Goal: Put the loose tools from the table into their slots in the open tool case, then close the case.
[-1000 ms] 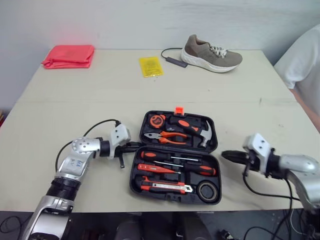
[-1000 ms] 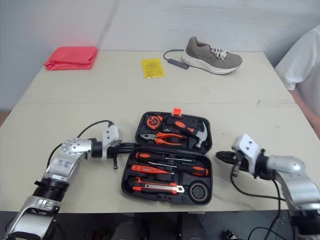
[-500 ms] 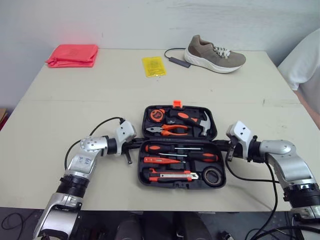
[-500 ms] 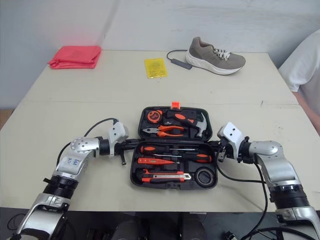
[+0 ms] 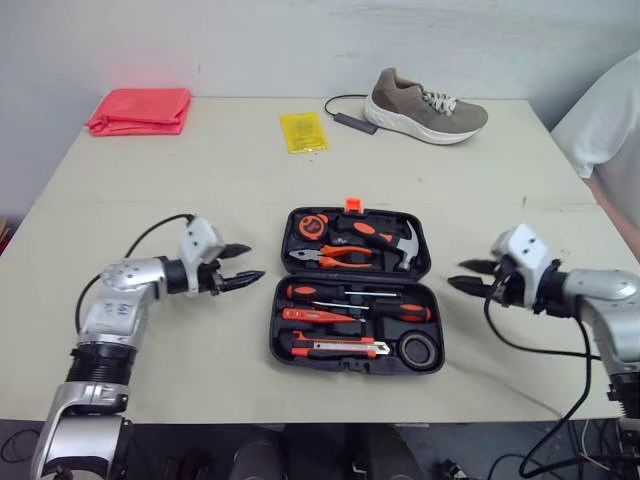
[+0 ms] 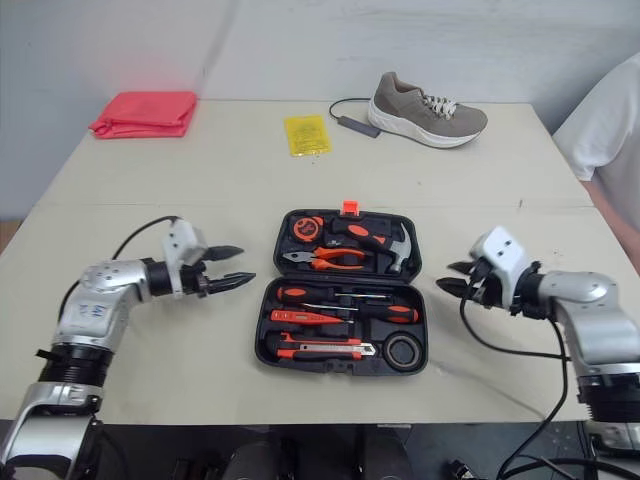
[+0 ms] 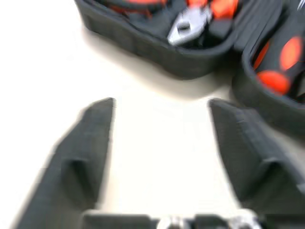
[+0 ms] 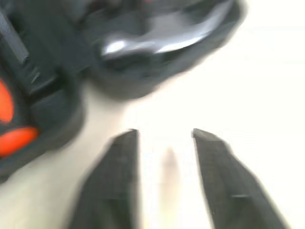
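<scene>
The black moulded-plastic tool case (image 5: 345,367) lies open mid-table. Its slots hold orange-gripped pliers (image 5: 335,258), a steel-headed hammer (image 5: 408,245), screwdrivers (image 5: 330,293) and a black tape roll (image 5: 418,352). Bare matte tabletop (image 5: 180,200) flanks it. The left gripper (image 5: 253,261) and right gripper (image 5: 457,273) hover on either side, fingers spread wide, empty, clear of the case walls.

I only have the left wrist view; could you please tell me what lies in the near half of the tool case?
Observer: Screwdrivers, a utility knife and a tape roll sit in the tool case.
Operator: Where is the right gripper?
Observer: The right gripper is right of the case, apart from it, jaws open, empty.
Operator: Anything beyond the case?
Observer: A shoe, a yellow packet and a red cloth, toward the far edge.
</scene>
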### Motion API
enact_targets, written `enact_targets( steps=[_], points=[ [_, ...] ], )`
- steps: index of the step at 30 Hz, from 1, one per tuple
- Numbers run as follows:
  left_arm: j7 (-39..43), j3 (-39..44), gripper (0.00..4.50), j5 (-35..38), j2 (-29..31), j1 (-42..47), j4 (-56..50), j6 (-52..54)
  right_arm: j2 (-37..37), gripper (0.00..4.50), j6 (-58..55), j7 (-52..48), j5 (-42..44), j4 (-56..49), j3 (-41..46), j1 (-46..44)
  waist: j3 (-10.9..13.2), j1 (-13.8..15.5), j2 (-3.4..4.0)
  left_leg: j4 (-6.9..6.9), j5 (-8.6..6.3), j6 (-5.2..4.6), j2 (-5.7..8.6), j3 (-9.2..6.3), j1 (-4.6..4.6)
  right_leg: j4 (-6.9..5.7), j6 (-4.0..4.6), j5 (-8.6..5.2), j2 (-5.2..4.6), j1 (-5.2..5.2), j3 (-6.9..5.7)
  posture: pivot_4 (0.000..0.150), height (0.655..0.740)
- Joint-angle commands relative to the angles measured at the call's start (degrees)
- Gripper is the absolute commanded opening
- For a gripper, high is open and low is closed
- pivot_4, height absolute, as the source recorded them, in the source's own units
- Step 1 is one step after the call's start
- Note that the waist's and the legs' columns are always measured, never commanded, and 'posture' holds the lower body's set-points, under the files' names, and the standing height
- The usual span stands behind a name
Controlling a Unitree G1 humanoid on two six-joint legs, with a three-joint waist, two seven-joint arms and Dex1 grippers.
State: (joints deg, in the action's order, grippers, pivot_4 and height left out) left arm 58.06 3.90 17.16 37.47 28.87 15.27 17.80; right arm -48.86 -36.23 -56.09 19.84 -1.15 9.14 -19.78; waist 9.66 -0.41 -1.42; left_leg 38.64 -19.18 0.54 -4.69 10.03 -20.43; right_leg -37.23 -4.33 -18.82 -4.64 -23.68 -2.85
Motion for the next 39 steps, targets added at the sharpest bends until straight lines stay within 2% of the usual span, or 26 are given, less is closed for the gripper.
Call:
enact_targets(
  steps=[1, 2, 5, 8, 13, 30, 33, 36, 39],
  points=[
    [-3.50, 1.91, 4.50, 5.96, 2.39, 4.64, -7.45, 20.19, -3.89, 4.13, -29.60, 3.81, 8.01, -6.78, 0.68, -5.55, 0.01, -0.06, 0.02, 0.06, 0.00, -0.01, 0.00, -0.02, -0.01, -0.08, 0.01, -0.01, -0.02, -0.01, 0.09, 0.150, 0.7400],
    [-4.85, 2.01, 4.50, 7.75, 1.87, 6.66, -8.44, 26.03, -3.60, 4.47, -35.76, 4.48, 9.88, -6.79, 0.56, -7.73, 0.01, 0.02, 0.02, 0.09, 0.00, -0.01, 0.01, -0.04, -0.05, -0.11, 0.02, -0.01, -0.04, -0.04, 0.15, 0.150, 0.7400],
    [-10.82, -1.23, 4.50, 7.77, -0.01, 12.01, -10.05, 40.22, 1.97, 4.47, -49.60, 9.64, 11.94, -3.05, 2.69, -16.83, 0.01, 0.09, 0.02, 0.24, -0.02, -0.02, 0.01, -0.25, -0.21, -0.10, 0.07, -0.04, -0.01, -0.04, 0.17, 0.150, 0.7400],
    [-15.74, -3.13, 4.50, 6.40, -2.82, 14.82, -9.17, 45.70, 6.41, 4.47, -53.33, 15.19, 9.59, 1.21, 2.52, -22.48, -0.02, 0.09, 0.07, 0.21, -0.02, -0.01, 0.07, -0.23, -0.24, -0.10, 0.07, -0.04, 0.10, -0.06, 0.18, 0.150, 0.7400],
    [-19.39, -5.62, 4.50, 4.71, -5.45, 16.81, -6.70, 46.73, 9.88, 4.47, -51.58, 20.64, 6.72, 8.02, -0.18, -26.59, -0.02, 0.08, 0.06, 0.42, 0.03, -0.04, 0.17, -0.03, -1.07, -0.55, 0.04, -0.02, 0.17, -0.99, 0.10, 0.150, 0.7400],
    [-21.85, -8.39, 4.50, 0.71, -8.76, 20.88, 2.18, 43.66, 11.02, 4.47, -49.05, 22.79, 3.92, 20.59, -6.15, -31.85, -0.02, -0.75, 0.07, 0.46, 0.06, -0.03, 0.19, 0.10, -1.00, -0.52, 0.01, -0.01, 0.18, -1.01, 0.02, 0.150, 0.7400],
    [-21.45, -9.02, 3.73, 0.30, -9.13, 21.23, 3.12, 44.10, 11.61, 4.50, -48.70, 22.65, 3.93, 23.01, -6.51, -33.03, -0.03, -1.08, 0.06, 0.46, 0.06, -0.03, 0.19, 0.08, -0.98, -0.52, 0.01, -0.01, 0.18, -0.97, 0.01, 0.150, 0.7400],
    [-20.26, -9.88, 2.36, 0.41, -9.62, 21.02, 3.09, 44.78, 12.29, 3.60, -48.88, 22.76, 3.89, 24.70, -6.54, -33.48, -0.04, -1.19, 0.08, 0.46, 0.06, -0.03, 0.18, 0.09, -0.90, -0.52, 0.01, -0.01, 0.18, -0.91, 0.01, 0.150, 0.7400],
    [-19.48, -9.48, 1.11, 1.16, -10.07, 21.07, 2.64, 46.10, 13.51, 2.24, -49.90, 23.37, 4.28, 26.41, -4.36, -34.07, -0.11, -1.14, 0.09, 0.46, 0.06, -0.02, 0.18, 0.10, -0.82, -0.55, 0.02, -0.01, 0.18, -0.86, 0.03, 0.150, 0.7400]
  ],
)
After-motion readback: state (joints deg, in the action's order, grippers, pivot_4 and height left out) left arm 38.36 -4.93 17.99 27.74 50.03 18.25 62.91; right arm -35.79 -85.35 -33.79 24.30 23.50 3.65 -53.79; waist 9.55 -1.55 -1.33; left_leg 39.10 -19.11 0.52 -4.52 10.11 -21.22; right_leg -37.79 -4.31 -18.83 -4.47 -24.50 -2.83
